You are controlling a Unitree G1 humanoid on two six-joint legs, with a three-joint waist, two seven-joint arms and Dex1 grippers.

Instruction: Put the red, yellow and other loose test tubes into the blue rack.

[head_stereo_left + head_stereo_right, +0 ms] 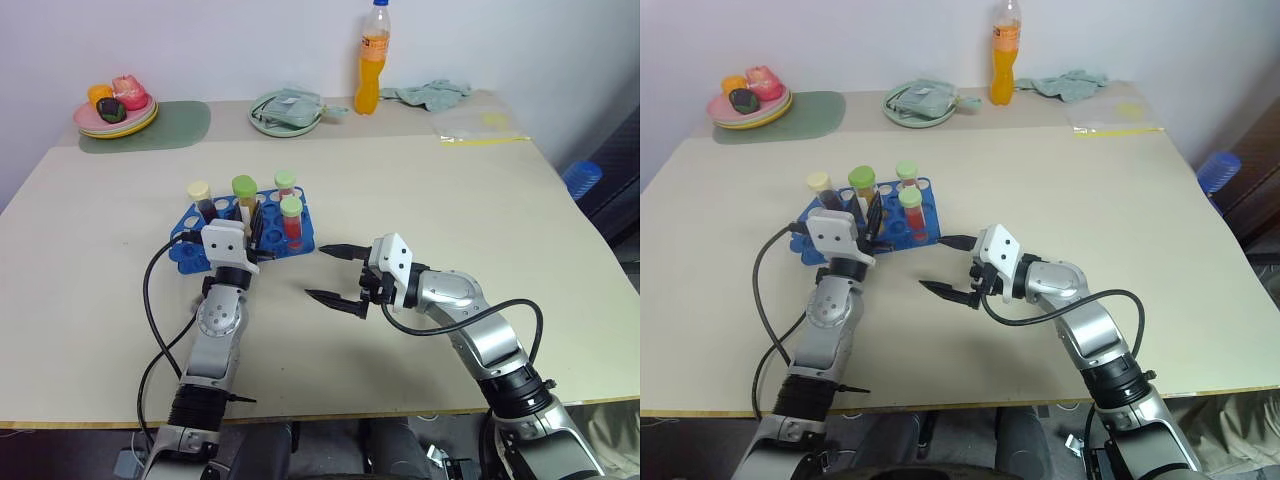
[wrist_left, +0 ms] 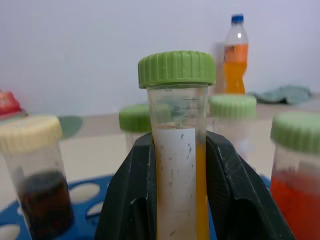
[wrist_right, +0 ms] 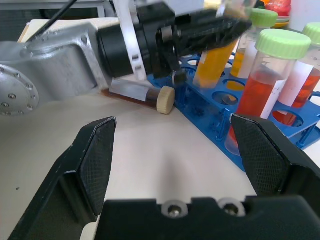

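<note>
The blue rack (image 1: 186,247) stands on the table left of centre. My left gripper (image 1: 251,222) is shut on a yellow test tube (image 2: 177,165) with a green cap. It holds the tube nearly upright, with the lower end at the rack's top (image 3: 206,108). In the rack stand a dark tube with a cream cap (image 1: 199,193) and two red tubes with pale green caps (image 1: 291,212), (image 1: 285,182). Another dark tube with a cream cap (image 3: 150,95) lies on the table beside the rack, under my left hand. My right gripper (image 1: 318,272) hangs open and empty just right of the rack.
Along the table's far edge are an orange drink bottle (image 1: 371,60), a plate of fruit (image 1: 115,110) on a green mat (image 1: 175,125), a green dish (image 1: 287,110), a teal cloth (image 1: 430,93) and a clear bag (image 1: 480,128). A black cable (image 1: 150,290) loops off my left arm.
</note>
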